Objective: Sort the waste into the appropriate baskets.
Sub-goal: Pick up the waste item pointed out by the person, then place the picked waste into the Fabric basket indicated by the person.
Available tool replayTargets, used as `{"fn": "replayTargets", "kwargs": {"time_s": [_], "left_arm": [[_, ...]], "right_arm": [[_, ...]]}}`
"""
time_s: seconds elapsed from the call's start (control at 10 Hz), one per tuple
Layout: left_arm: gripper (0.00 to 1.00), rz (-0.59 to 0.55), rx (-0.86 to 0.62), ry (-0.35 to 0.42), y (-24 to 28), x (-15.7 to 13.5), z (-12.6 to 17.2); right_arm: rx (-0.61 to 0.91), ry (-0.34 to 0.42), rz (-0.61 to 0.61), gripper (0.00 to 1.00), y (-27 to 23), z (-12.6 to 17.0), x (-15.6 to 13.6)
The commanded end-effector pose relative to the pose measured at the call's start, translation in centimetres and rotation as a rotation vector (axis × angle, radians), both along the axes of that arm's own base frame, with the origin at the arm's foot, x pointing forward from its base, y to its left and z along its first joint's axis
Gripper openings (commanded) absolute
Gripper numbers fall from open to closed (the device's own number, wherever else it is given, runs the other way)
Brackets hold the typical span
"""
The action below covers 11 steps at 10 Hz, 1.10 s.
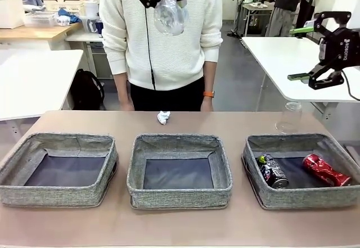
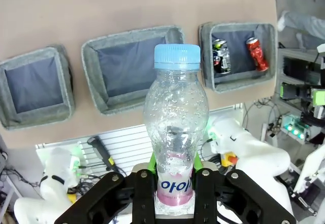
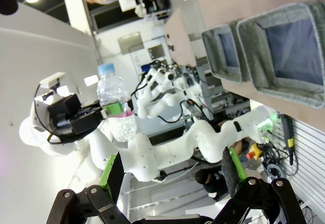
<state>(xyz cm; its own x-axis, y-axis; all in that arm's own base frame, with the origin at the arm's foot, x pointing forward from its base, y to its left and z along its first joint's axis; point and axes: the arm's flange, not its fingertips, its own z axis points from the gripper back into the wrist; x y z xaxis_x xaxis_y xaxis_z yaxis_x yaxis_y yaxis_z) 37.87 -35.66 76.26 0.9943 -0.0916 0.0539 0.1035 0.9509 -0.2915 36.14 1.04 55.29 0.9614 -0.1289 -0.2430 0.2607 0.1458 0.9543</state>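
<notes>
High over the table's near side, my left gripper (image 1: 167, 0) is shut on the clear bottle (image 1: 169, 15). In the left wrist view the bottle (image 2: 175, 117) points its blue cap toward the table's far side, and the pads clamp its pink label. My right gripper (image 1: 308, 53) hangs open and empty at the right, with green pads (image 3: 231, 167) spread wide. The three grey baskets stand in a row: left (image 1: 56, 194), middle (image 1: 179, 196), right (image 1: 304, 198). The right one holds the dark can (image 1: 273, 171) and the red crushed can (image 1: 325, 170). A white paper wad (image 1: 163, 117) and crumpled clear plastic (image 1: 289, 118) lie on the table beyond the baskets.
A person in a white sweater (image 1: 163, 40) stands at the far edge, hands down by the table. White tables stand behind at left and right. The brown tabletop (image 1: 180, 225) has free room in front of the baskets.
</notes>
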Motion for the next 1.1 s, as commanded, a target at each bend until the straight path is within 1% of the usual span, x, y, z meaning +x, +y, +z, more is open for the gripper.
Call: {"fn": "replayTargets", "kwargs": {"time_s": [0.0,1.0], "left_arm": [[0.23,-0.001,0.012,-0.017,0.78,-0.6,0.63],[0.23,-0.001,0.012,-0.017,0.78,-0.6,0.63]], "right_arm": [[0.015,0.009,-0.002,1.0,0.16,0.49,0.11],[0.015,0.009,-0.002,1.0,0.16,0.49,0.11]]}}
